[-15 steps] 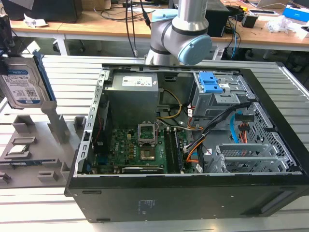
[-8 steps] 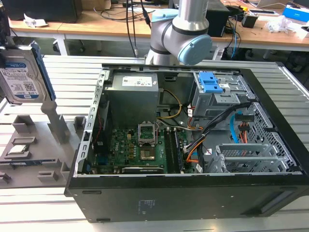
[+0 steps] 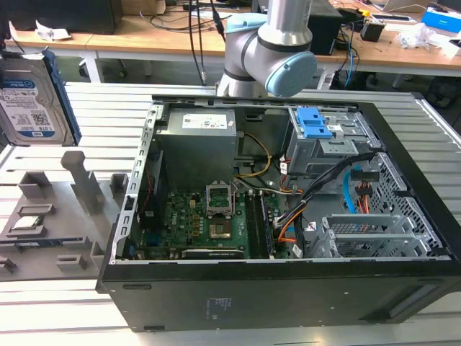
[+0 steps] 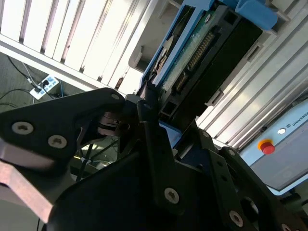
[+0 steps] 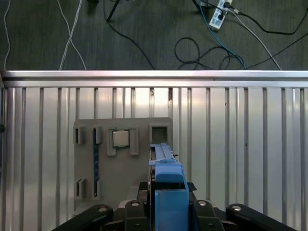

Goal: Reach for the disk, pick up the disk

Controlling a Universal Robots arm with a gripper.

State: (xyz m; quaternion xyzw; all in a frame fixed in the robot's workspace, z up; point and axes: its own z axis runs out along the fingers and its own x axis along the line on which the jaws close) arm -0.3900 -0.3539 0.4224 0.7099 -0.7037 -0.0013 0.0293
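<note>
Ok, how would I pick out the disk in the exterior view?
Find the open black computer case; a grey fixture tray lies to the exterior view's left of it. Above that tray, at the frame's edge, the disk stands upright. It is the silver slab with a white-and-blue label and a blue bracket along its edge.

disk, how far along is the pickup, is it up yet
Reach and grasp look done: in the first wrist view the claw is shut on the disk. In hand: the disk hangs upright, lifted off the grey tray beneath it. Nothing of the pickup looks left to do.
</note>
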